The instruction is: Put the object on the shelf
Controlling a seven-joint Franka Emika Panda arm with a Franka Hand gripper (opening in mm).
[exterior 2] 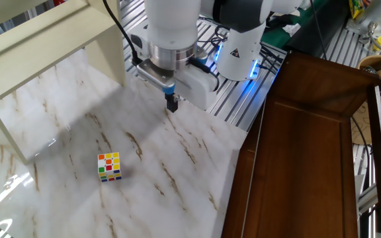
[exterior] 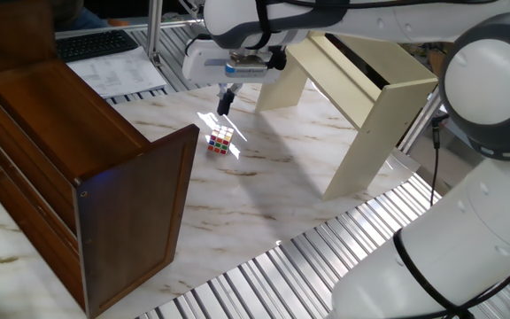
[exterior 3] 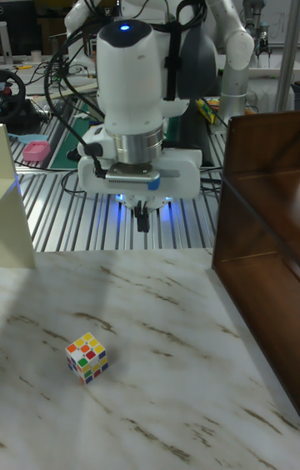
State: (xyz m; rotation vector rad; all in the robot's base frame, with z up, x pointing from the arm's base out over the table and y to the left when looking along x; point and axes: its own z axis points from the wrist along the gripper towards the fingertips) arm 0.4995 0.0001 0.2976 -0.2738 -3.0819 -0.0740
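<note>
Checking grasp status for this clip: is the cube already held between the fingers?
No. The cube sits alone on the marble table, while the gripper hangs above, well apart.

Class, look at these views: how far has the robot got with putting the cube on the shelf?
Nothing is done yet: the cube sits on the marble table, apart from the cream shelf. The gripper hangs above the table with fingers together, holding nothing. Reaching, grasping, lifting and placing all remain.

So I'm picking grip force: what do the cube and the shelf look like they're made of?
The cube looks like hard glossy plastic with coloured square tiles or stickers. The shelf looks like wood painted matte cream: flat boards, square edges, no visible grain.
</note>
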